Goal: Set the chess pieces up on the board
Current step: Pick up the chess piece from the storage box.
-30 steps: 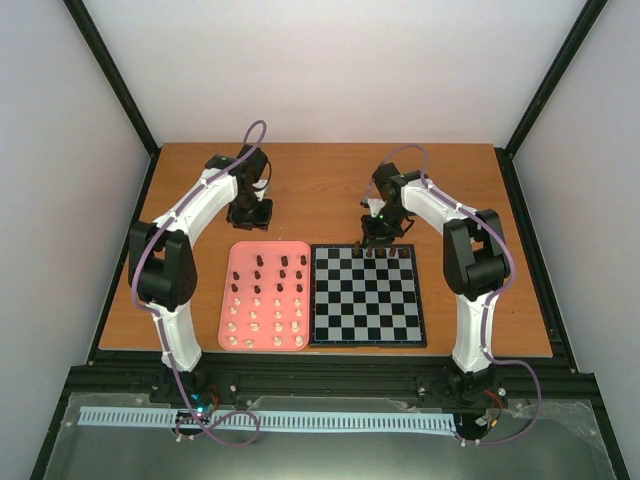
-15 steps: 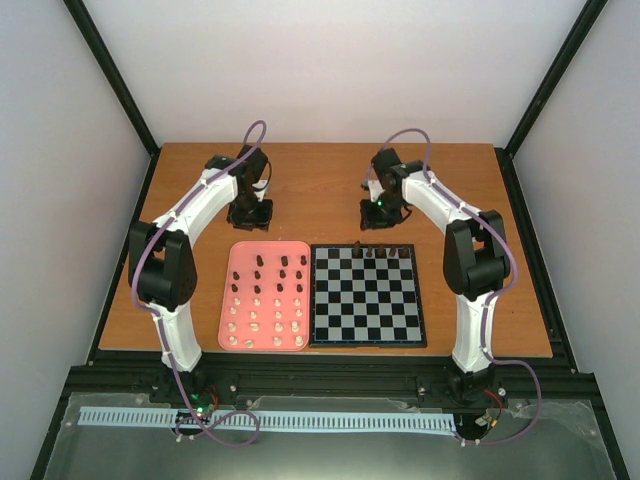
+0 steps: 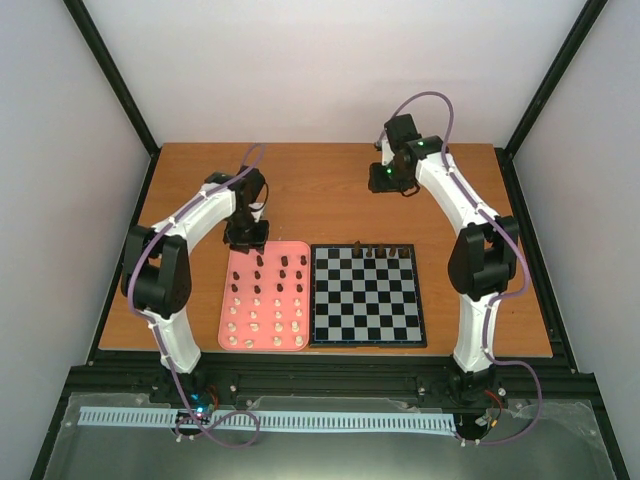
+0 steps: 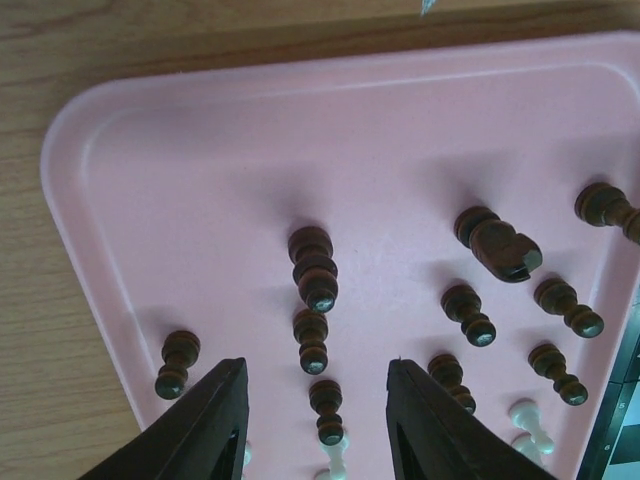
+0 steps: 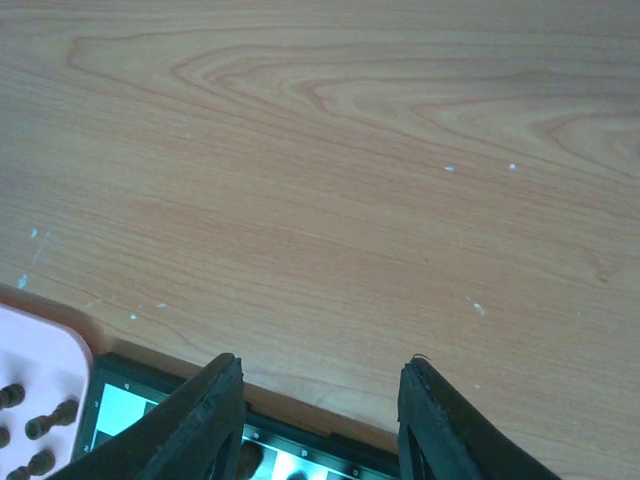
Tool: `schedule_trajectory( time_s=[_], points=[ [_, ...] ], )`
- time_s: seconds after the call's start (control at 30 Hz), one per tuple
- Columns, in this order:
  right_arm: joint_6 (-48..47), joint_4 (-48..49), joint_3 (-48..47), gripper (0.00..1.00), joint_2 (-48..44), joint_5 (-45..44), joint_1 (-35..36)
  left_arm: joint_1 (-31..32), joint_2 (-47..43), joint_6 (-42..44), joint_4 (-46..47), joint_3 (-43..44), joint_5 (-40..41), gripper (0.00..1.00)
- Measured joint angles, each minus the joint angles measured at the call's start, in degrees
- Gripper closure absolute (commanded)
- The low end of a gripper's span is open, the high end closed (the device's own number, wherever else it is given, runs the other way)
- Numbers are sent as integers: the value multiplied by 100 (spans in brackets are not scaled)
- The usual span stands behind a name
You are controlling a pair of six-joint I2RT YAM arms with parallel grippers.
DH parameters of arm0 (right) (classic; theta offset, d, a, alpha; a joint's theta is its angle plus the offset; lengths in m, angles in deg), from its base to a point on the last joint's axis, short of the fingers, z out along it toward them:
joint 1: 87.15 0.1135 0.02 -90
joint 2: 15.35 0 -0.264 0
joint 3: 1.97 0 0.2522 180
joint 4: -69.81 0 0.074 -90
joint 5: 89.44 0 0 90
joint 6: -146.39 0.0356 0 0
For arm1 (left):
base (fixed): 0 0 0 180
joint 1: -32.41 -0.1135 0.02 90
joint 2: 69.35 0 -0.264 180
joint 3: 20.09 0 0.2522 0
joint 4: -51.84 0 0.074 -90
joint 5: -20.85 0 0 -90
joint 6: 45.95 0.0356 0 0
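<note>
Overhead view: the board (image 3: 365, 295) lies flat on the wooden table (image 3: 320, 190), right of centre, its left edge just beside the pink tray (image 3: 240, 252). A few dark pieces (image 3: 380, 250) stand upright along the board's far row, toward its right side. More dark ones stand in the tray's far half, and cream pieces (image 3: 265, 322) fill its near half.

You see the left gripper (image 3: 245, 235) hanging over the tray's far edge. The right gripper (image 3: 390, 180) sits well beyond the board's far edge, over the wood. From up here you cannot tell how either pair of jaws stands.

Left wrist view settles one of them. The left gripper (image 4: 315, 400) has its jaws moderately apart with nothing held. It hovers above the tray (image 4: 200, 190), and a column of dark pieces (image 4: 313, 265) shows in the gap below. This view alone shows their turned shapes, and one blockier piece to the right. Cream pieces (image 4: 525, 420) peek in at the bottom edge.

Right wrist view settles the other. The right gripper (image 5: 320, 400) also has its jaws apart and empty, over wood grain (image 5: 320, 150). Only here do you get the board's far border (image 5: 300, 438) close up, with the tray's corner (image 5: 35, 350) beside it. The dark blobs at the bottom edge are too cropped to name.
</note>
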State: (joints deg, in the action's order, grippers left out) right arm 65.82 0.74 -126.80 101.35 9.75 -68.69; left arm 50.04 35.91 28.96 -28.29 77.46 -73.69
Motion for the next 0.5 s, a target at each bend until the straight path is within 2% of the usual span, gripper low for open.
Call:
schedule_trajectory(
  time_s=[0.33,0.43,0.5],
  points=[
    [-85,-192,153,57,-24,-68,-129,0,20,-57,269,-363,-205,58],
    [-109,-201,153,47,-44,-66,-162,9,90,-63,365,-411,-232,59],
    [-142,-219,153,43,-72,-66,-188,11,157,-72,411,-437,-245,59]
  ],
)
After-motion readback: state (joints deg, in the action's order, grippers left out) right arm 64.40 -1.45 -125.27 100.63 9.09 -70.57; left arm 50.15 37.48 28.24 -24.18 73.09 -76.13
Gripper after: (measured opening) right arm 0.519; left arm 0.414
